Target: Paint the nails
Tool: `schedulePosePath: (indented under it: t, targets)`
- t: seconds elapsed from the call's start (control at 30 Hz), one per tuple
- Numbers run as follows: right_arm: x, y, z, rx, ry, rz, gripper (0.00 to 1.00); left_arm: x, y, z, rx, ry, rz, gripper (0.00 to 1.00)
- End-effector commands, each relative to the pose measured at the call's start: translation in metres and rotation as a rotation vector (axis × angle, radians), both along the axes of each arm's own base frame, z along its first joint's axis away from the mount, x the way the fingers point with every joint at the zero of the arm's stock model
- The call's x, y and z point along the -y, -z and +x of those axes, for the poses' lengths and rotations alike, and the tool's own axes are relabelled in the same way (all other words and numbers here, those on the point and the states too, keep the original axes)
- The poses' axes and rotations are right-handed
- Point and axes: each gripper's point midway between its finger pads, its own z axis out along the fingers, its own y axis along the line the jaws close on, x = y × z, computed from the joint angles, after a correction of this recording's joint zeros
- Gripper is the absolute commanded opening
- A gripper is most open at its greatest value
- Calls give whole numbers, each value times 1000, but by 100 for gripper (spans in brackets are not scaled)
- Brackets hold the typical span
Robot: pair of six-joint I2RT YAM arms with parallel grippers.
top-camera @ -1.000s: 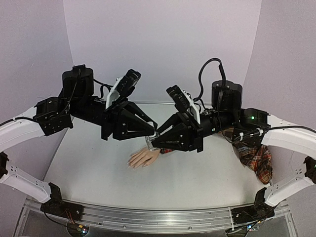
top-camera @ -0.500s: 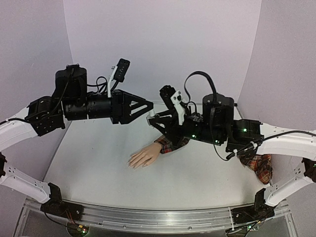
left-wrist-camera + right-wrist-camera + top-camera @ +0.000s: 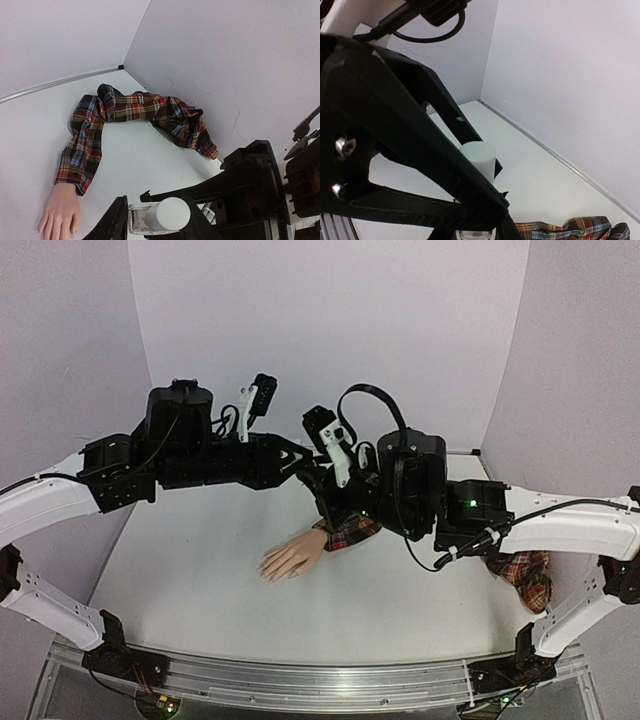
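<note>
Returning, left gripper [image 3: 156, 221] straddles white cap [image 3: 167, 214], grip uncertain; right gripper [image 3: 316, 483] clamps the bottle [image 3: 136, 219]

We read no text, label, brand or number anywhere, not on the small bottle [image 3: 137, 221], its white cap [image 3: 167, 214] or the plaid sleeve [image 3: 130, 107].

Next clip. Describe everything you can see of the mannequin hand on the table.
The mannequin hand is pale flesh-coloured, smooth and plastic-looking. It lies flat, palm down, on the white table, with its fingers slightly spread and pointing toward the left arm's side. Its wrist disappears into the cuff of a red plaid sleeve. Only the table and the cuff touch it. The nails are too small to tell whether any are painted.
</note>
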Motion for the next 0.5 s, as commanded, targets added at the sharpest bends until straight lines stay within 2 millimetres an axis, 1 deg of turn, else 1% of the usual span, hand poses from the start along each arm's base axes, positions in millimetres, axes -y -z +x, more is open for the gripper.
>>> schedulePosePath:
  t: [0.0, 0.1, 0.17, 0.37, 0.4, 0.47]
  targets:
    - [-2, -29, 3, 44, 32, 56, 0, -9, -31, 0, 24, -33, -98, 26]
    - [-5, -28, 1, 49, 24, 44, 0, -6, -30, 0, 19, -23, -101, 22]
    - [-7, -27, 0, 50, 24, 31, 0, -6, -31, 0, 19, -24, -106, 21]
    - [-7, -27, -1, 53, 22, 25, 0, -10, -38, 0, 29, -39, -125, 32]
    - [-7, -27, -2, 54, 22, 25, 0, -11, -38, 0, 30, -39, -129, 32]
    - [-7, -28, -2, 54, 21, 27, 0, -11, -38, 0, 28, -37, -131, 30]
